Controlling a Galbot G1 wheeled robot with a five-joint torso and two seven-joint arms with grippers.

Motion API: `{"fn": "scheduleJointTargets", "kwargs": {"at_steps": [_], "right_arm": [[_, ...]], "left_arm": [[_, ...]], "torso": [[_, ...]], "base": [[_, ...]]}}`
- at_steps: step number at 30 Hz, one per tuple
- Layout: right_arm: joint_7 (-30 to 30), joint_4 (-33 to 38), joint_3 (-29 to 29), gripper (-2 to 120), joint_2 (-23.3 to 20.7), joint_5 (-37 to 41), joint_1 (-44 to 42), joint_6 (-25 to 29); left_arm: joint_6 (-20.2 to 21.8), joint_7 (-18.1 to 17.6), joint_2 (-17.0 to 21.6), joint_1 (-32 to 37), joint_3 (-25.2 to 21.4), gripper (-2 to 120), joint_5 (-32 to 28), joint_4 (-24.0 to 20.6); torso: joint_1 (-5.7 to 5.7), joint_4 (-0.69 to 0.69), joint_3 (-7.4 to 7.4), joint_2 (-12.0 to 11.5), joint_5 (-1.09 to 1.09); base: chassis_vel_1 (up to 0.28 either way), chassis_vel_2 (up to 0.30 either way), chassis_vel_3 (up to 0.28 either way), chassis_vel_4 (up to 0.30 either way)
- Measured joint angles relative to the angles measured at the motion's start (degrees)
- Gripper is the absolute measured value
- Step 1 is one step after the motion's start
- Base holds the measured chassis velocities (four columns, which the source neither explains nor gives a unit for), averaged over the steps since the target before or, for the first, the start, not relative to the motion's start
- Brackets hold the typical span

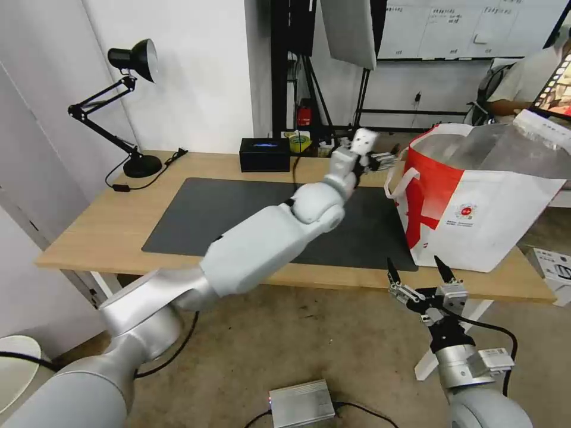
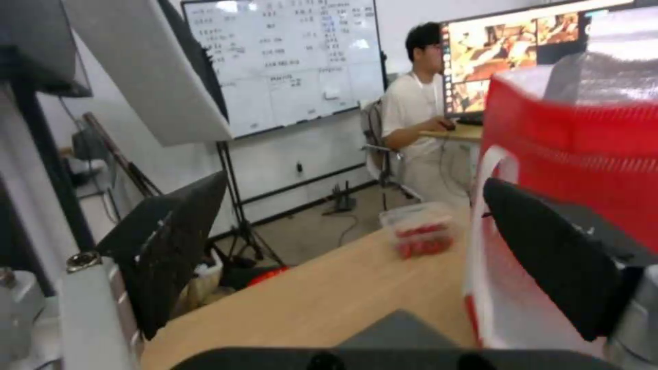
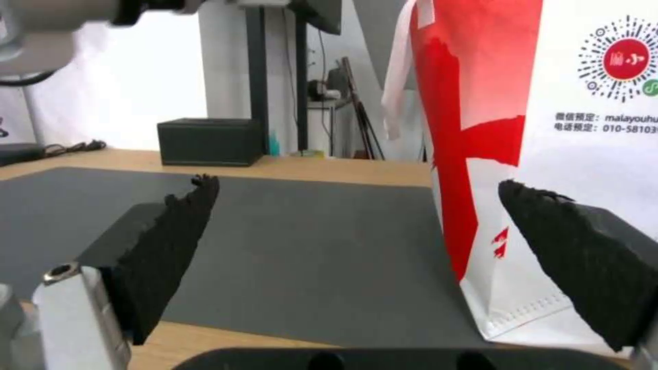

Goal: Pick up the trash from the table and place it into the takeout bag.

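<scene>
The trash in view is a clear clamshell box (image 2: 419, 236) with red scraps, standing on the table (image 1: 119, 220) near its far edge, beside the takeout bag (image 1: 476, 208). My left gripper (image 1: 383, 159) reaches over the back of the dark mat (image 1: 238, 208) by the bag's left handle; in the left wrist view this gripper (image 2: 355, 184) is open and empty, with the clamshell box a short way beyond its fingertips. At the table's front edge, above the height of the table top, my right gripper (image 1: 419, 270) stands open and empty, facing the bag's (image 3: 548, 128) lower corner.
A black rectangular box (image 1: 264, 154) sits at the back of the table. The black desk lamp (image 1: 128, 107) stands at the back left corner with its cord. Stands and tripod legs (image 1: 315, 95) rise behind the table. A grey metal unit (image 1: 300, 403) lies on the floor.
</scene>
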Motion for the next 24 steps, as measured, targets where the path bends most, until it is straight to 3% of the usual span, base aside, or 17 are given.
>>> {"fn": "scheduleJointTargets", "kwargs": {"at_steps": [9,12,18,24], "right_arm": [[0.00,0.00,0.00,100,0.00,0.00,0.00,0.00],[0.00,0.00,0.00,100,0.00,0.00,0.00,0.00],[-0.02,0.00,-0.01,100,0.00,0.00,0.00,0.00],[-0.01,0.00,0.00,100,0.01,0.00,0.01,0.00]], "left_arm": [[-0.19,5.81,8.19,5.67,-4.98,100,2.49,-5.80],[0.48,7.40,11.62,10.03,-9.61,100,4.84,-8.77],[0.83,8.56,14.63,18.13,-16.57,100,6.54,-12.59],[1.19,8.70,18.84,30.19,-26.78,100,7.54,-19.11]], "torso": [[0.00,-0.02,0.00,0.00,0.00],[0.00,0.00,0.00,0.00,0.00],[0.00,-0.02,-0.01,0.00,-0.01],[0.00,-0.02,-0.01,0.00,-0.01]], "base": [[0.000,0.000,0.000,0.000],[0.000,0.000,0.000,0.000],[0.000,0.000,0.000,0.000],[0.000,0.000,0.000,0.000]]}}
